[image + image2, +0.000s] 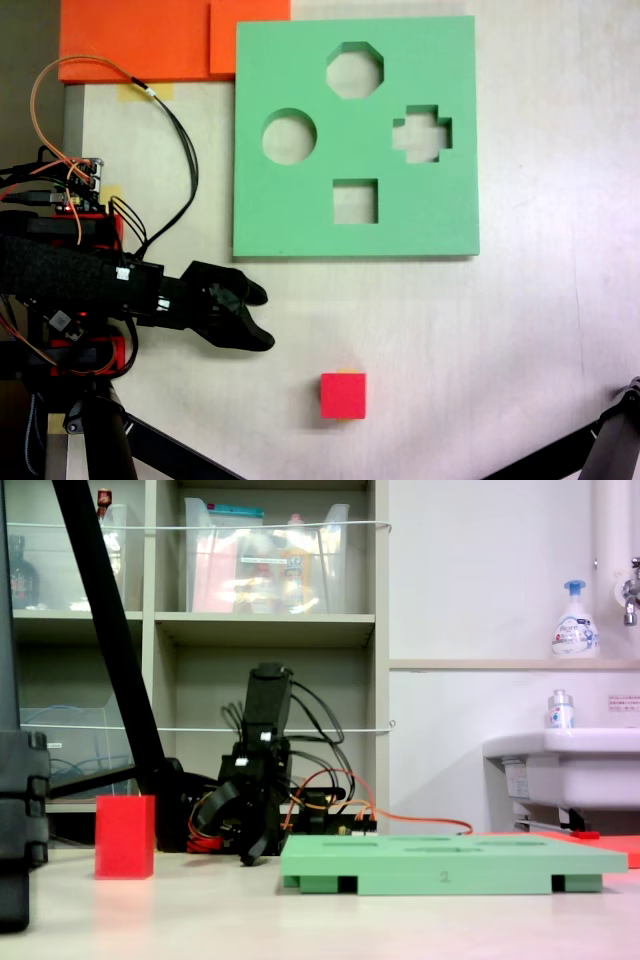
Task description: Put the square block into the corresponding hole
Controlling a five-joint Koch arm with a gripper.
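Nothing done yet: one square block [343, 395] sitting on the bench [540, 320], well apart from the green board [300, 215] and its square hole [355, 201], with jaws of the gripper [262, 318] partly open, holding nothing, off to the left of the block in the fixed view from above. Still to do: grab the block, lift, carry over, drop into the hole. Counted: one red block, one green board, four holes (one square, one round, one eight-sided, one cross).
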